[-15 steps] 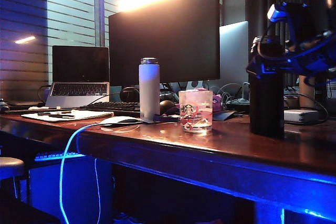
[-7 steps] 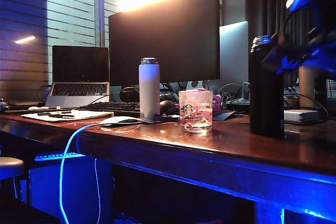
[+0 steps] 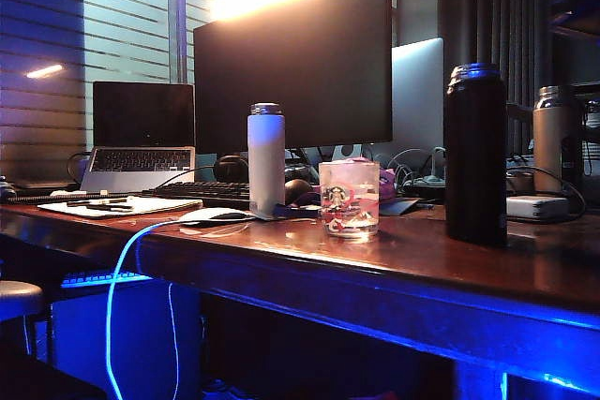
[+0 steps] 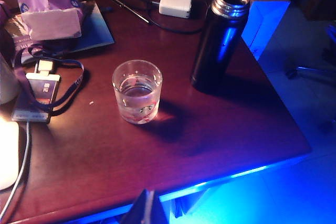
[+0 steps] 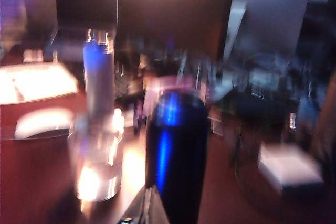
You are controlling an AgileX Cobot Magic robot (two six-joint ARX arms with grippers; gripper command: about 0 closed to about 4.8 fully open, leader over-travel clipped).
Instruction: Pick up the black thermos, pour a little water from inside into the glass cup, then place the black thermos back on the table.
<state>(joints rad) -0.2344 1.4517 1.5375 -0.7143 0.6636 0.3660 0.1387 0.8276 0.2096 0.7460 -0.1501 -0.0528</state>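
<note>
The black thermos (image 3: 475,152) stands upright and uncapped on the table (image 3: 309,241), free of any gripper. To its left stands the glass cup (image 3: 350,198) with the green logo. In the left wrist view the cup (image 4: 137,92) holds some clear liquid and the thermos (image 4: 218,40) is just beyond it. My left gripper (image 4: 148,208) hangs shut and empty off the table's front edge. The right wrist view is blurred: my right gripper (image 5: 148,205) is shut on nothing, pulled back from the thermos (image 5: 176,156) and cup (image 5: 97,156). Only the right gripper still shows in the exterior view, at the upper right edge.
A white bottle (image 3: 266,158) stands left of the cup, a bronze-grey flask (image 3: 553,138) behind the thermos. A monitor (image 3: 295,58), laptop (image 3: 142,138), keyboard and mouse (image 3: 217,215) fill the back and left. A white charger (image 4: 174,2), lanyard badge (image 4: 39,85) and purple pack (image 4: 48,6) lie nearby.
My right gripper, which stood around the thermos's upper part, let go, rose away to the upper right and has almost left the exterior view. The thermos and cup stayed put.
</note>
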